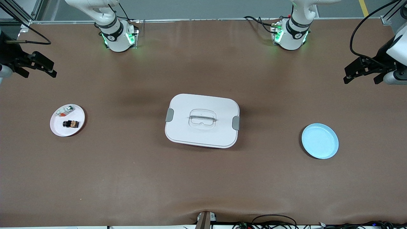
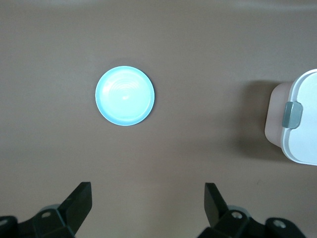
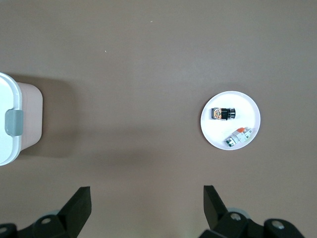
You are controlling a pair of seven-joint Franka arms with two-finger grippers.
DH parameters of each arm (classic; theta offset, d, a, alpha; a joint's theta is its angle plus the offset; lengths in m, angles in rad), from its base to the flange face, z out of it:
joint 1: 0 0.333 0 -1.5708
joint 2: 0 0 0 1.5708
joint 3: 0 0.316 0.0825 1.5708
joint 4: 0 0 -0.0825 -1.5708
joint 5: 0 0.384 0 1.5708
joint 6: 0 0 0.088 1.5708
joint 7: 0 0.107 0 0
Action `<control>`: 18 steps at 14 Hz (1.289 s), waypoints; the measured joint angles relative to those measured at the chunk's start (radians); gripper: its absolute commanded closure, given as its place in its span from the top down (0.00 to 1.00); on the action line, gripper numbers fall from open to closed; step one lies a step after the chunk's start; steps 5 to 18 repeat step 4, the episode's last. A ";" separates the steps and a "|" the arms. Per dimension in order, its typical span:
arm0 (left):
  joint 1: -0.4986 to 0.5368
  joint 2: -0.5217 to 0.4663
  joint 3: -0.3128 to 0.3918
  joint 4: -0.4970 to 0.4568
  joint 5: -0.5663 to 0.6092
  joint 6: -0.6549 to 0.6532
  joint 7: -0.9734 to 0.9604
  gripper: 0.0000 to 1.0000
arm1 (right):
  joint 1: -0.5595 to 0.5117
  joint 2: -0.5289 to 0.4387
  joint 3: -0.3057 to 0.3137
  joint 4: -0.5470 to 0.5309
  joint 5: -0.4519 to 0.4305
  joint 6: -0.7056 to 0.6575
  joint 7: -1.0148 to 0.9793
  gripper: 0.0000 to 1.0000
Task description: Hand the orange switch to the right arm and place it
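Right gripper (image 1: 39, 68) hangs with its jaws spread wide and empty at the upper left edge of the front view, over bare brown counter (image 1: 203, 184), while the left gripper (image 1: 365, 72) waits at the upper right edge, equally wide and empty. The orange switch (image 1: 70, 123) lies on its side on a small white plate (image 1: 57, 127) at mid-left of the frame, toward the right arm's end of the counter, just beside a white-grey part with red and green bits (image 1: 65, 110) on the same plate. A lidded white box (image 1: 202, 120) sits at centre frame, and a pale blue plate (image 1: 320, 141) lies empty at lower right. Judging by its look, the switch is a rigid, light plastic piece, unlikely to deform but small enough to skid or tip on the smooth plate. The black body seems the sounder place to pinch, across its flat flanks and clear of the neighbouring part. In the right wrist view the switch (image 3: 223, 113) shows its orange face at one end.
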 measured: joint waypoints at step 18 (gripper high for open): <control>0.000 0.000 0.000 0.000 0.000 0.000 0.000 1.00 | 0.000 -0.006 0.000 0.001 0.000 0.001 0.000 1.00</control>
